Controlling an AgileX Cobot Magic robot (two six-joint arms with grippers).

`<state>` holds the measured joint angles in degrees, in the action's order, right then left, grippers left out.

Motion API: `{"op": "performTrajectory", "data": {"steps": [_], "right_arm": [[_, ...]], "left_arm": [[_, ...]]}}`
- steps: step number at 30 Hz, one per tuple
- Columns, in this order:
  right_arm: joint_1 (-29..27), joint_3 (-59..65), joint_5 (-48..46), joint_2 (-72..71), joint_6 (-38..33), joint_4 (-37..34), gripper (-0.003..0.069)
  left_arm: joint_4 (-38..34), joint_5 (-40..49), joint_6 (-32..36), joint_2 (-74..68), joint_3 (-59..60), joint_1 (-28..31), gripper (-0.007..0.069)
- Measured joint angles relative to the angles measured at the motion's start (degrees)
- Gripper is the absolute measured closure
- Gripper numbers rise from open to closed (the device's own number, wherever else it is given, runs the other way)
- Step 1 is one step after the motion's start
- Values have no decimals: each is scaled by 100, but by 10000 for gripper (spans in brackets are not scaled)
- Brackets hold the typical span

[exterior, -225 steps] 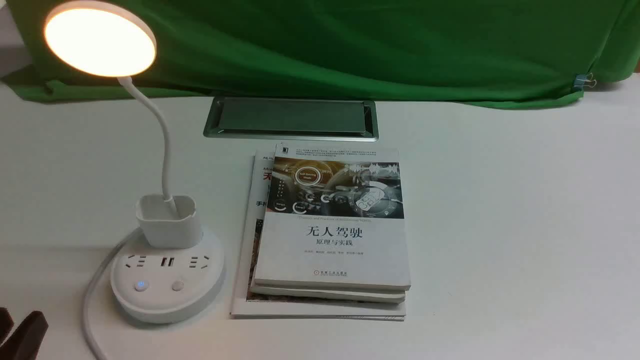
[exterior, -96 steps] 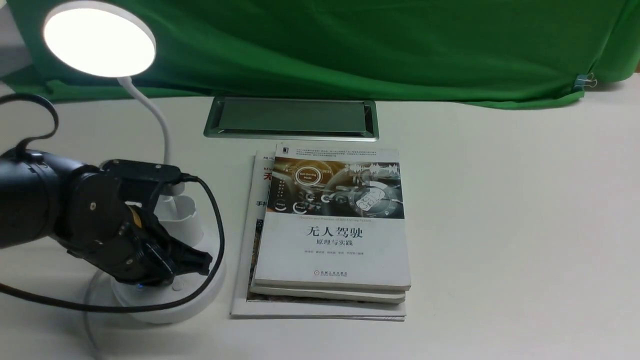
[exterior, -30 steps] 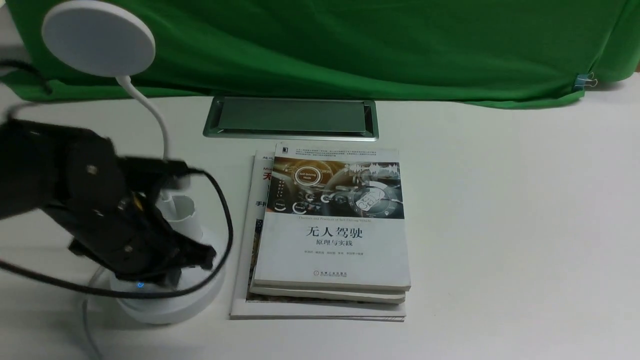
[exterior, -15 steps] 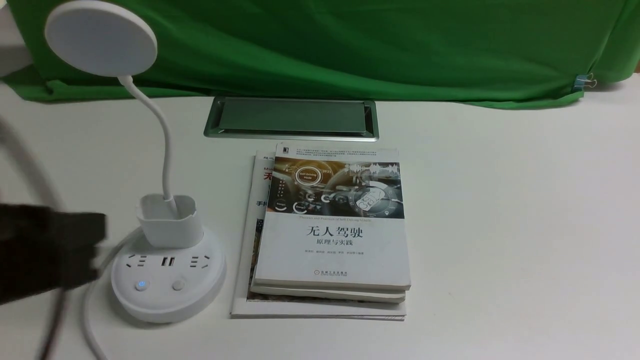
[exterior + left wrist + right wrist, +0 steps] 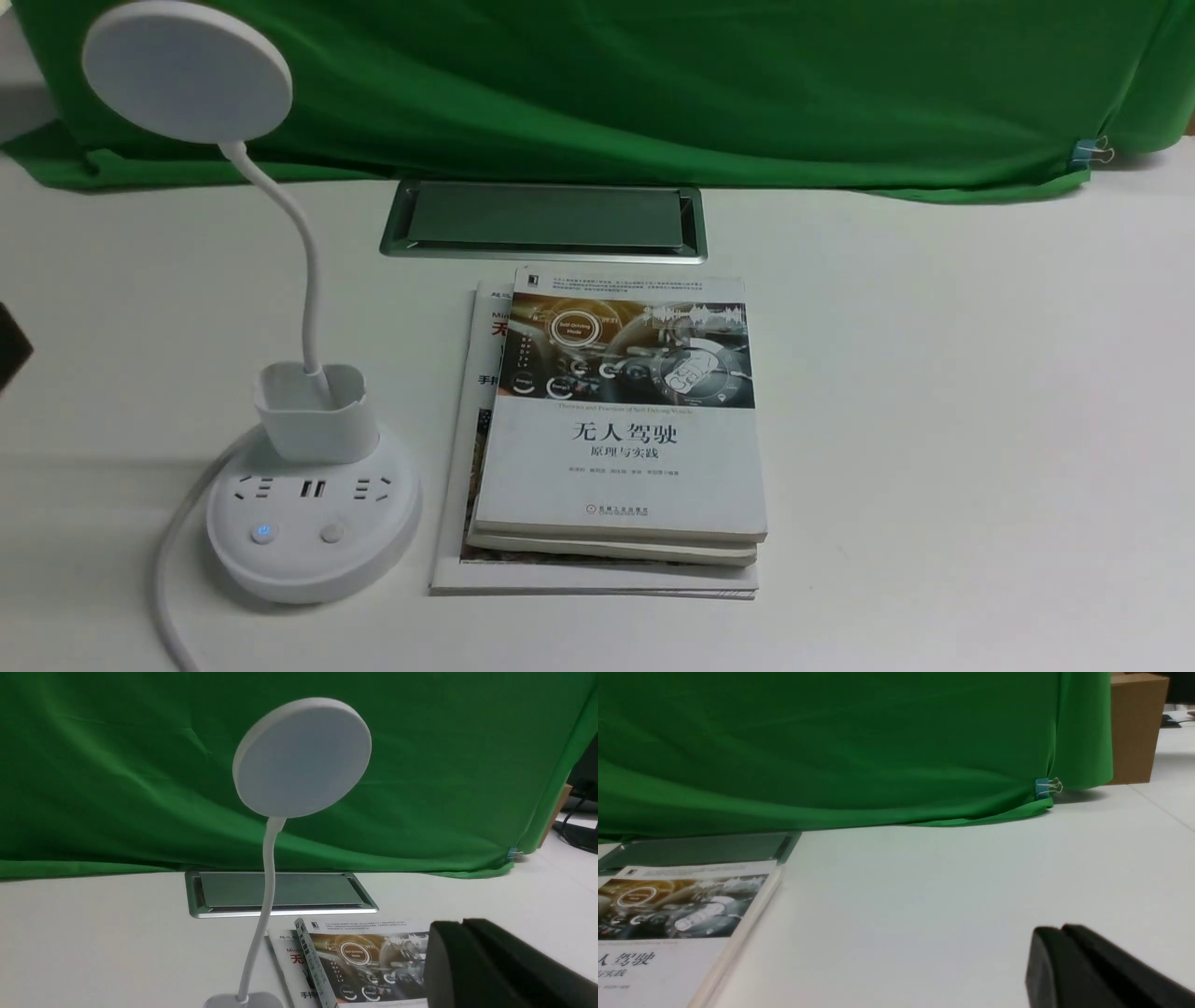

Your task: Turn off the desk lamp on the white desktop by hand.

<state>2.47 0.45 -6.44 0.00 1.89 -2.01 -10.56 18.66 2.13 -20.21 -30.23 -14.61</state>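
The desk lamp stands at the left of the white desktop [image 5: 934, 420]. Its round head [image 5: 187, 70] is dark and unlit. On its puck base [image 5: 313, 560] one button [image 5: 264, 533] glows blue and a plain button [image 5: 331, 533] sits beside it. Only a dark sliver of my left arm [image 5: 11, 347] shows at the front view's left edge, well away from the base. In the left wrist view my left gripper [image 5: 462, 924], the hand, is shut with nothing in it, and the lamp head [image 5: 302, 758] stands ahead. My right gripper [image 5: 1060, 929] is shut and empty, low over bare desktop.
A stack of books [image 5: 621, 420] lies just right of the lamp base. Behind it is the silver-framed cable hatch [image 5: 543, 222]. A green cloth [image 5: 653, 84] hangs along the back, held by a blue clip [image 5: 1088, 151]. A cardboard box [image 5: 1136, 728] stands far right.
The lamp head, lit seconds ago, is dark. My left arm has pulled back from over the lamp base to the left, almost out of the front view.
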Motion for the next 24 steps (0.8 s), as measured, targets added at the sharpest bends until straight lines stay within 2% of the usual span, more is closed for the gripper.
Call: {"op": "performTrajectory", "data": {"steps": [6, 14, 24], "right_arm": [[0, 0, 6, 0, 0, 0, 624], [0, 0, 6, 0, 0, 0, 624], [0, 0, 1, 0, 0, 0, 624]], "left_arm": [[121, -249, 0, 25, 308, 44, 623], [357, -302, 0, 934, 1384, 781, 623], [369, -188, 0, 2003, 2950, 830, 623]]}}
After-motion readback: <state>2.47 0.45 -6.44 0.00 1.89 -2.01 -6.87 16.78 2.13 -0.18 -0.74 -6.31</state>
